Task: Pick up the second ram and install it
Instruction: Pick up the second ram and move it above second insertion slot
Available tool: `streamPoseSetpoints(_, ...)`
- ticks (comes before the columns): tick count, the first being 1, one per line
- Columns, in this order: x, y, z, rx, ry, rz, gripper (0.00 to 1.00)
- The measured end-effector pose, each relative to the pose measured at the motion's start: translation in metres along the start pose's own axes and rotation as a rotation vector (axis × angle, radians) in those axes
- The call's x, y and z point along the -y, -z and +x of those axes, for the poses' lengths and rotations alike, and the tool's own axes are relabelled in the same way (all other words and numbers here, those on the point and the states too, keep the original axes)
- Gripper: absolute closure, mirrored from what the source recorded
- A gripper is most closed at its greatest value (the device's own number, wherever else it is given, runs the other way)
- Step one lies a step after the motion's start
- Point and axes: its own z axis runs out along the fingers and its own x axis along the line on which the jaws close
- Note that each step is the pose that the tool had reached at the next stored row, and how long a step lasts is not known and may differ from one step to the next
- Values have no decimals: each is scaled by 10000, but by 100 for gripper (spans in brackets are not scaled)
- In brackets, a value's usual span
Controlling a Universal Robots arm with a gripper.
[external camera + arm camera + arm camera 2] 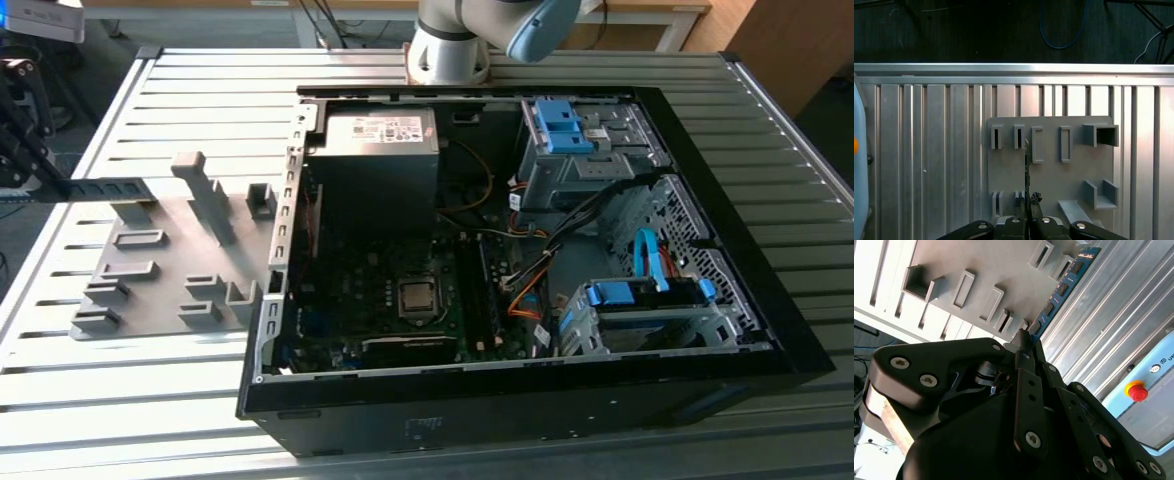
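The second ram [1064, 282] is a long blue stick with black chips, and my gripper [1026, 340] is shut on one end of it. In the exterior view the ram [114, 188] hangs level above the grey slotted holder [174, 260] at the exterior view's left, with the gripper [56, 186] at the frame edge. The first wrist view has the ram [1027, 165] edge-on over the holder [1054, 175], rising from the gripper [1029, 207]. It is clear of the holder's slots. The motherboard's memory slots [483, 285] lie inside the open computer case [534, 400].
The open case holds a power supply [380, 130], a processor socket [418, 296], blue drive bays [567, 125] and loose cables [534, 290]. The ribbed metal table [134, 400] carries everything. The arm's base [447, 45] stands behind the case. A red stop button [1136, 390] sits on the blue control pendant on the table.
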Motion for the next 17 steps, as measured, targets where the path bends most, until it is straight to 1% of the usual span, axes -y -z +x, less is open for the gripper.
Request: streamPoseSetpoints(17,1,38,-1,0,0,0,86)
